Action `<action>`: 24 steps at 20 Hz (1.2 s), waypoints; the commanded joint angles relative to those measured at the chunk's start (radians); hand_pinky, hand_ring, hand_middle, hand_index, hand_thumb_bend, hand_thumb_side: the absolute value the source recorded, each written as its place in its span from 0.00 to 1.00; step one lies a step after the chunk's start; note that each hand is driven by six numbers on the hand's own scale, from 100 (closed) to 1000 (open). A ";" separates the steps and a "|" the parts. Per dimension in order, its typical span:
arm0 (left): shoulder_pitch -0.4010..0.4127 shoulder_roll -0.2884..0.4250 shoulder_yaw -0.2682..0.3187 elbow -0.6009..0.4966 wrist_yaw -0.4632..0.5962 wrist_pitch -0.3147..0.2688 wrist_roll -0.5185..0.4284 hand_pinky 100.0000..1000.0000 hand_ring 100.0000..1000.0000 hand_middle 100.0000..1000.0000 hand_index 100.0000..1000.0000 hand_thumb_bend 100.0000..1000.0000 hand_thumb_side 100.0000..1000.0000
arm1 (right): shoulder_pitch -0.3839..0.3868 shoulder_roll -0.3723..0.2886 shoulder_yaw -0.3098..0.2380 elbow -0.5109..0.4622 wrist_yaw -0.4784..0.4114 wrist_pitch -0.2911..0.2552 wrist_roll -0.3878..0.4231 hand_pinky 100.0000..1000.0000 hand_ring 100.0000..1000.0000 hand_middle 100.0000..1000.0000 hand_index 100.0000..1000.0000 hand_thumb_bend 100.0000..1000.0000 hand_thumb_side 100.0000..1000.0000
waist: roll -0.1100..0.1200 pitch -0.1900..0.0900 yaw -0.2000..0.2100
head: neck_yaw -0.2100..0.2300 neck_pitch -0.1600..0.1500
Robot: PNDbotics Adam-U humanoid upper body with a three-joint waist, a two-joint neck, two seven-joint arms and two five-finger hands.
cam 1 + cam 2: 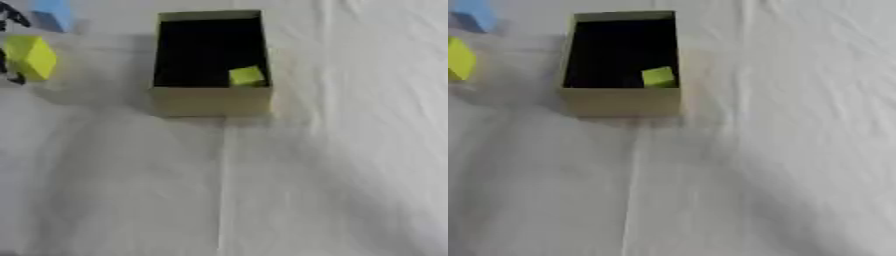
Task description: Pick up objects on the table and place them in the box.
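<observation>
Box (210, 100), upper centre: small yellow block (247, 76) in near right corner. Upper left: larger yellow block (33, 57), blue block (52, 14) behind. Left hand (10, 20) at upper-left edge; finger state indiscernible. White cloth surface (332, 175).

A white-clothed table (332, 165) bears an open box (210, 100), a yellow block (33, 57) and a blue block (52, 14).
</observation>
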State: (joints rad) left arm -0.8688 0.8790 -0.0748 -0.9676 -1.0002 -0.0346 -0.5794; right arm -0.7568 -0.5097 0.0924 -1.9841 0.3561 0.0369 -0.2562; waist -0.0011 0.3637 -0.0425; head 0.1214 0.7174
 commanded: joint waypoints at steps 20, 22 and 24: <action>-0.042 0.002 0.024 0.015 0.013 0.024 0.166 0.27 0.46 0.42 0.58 0.33 0.00 | -0.018 -0.035 -0.006 -0.016 -0.015 0.009 -0.003 0.79 0.73 0.43 0.86 0.00 0.89 | -0.003 0.000 0.005 | -0.007 -0.019; -0.043 0.004 0.022 0.015 0.033 0.025 0.172 0.26 0.46 0.42 0.58 0.31 0.00 | -0.016 -0.034 -0.006 -0.016 -0.015 0.010 -0.002 0.79 0.73 0.43 0.86 0.00 0.90 | -0.003 -0.001 0.007 | -0.008 -0.017; -0.043 0.008 0.020 0.013 0.046 0.026 0.169 0.26 0.46 0.42 0.58 0.31 0.00 | -0.014 -0.034 -0.006 -0.016 -0.014 0.011 -0.001 0.79 0.73 0.43 0.86 0.00 0.90 | -0.003 -0.004 0.011 | -0.008 -0.014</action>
State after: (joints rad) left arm -0.8903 0.8528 -0.0641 -0.9494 -0.9667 -0.0104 -0.4168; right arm -0.7612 -0.5159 0.0929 -1.9841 0.3481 0.0451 -0.2560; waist -0.0074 0.3860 -0.0332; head 0.1153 0.7023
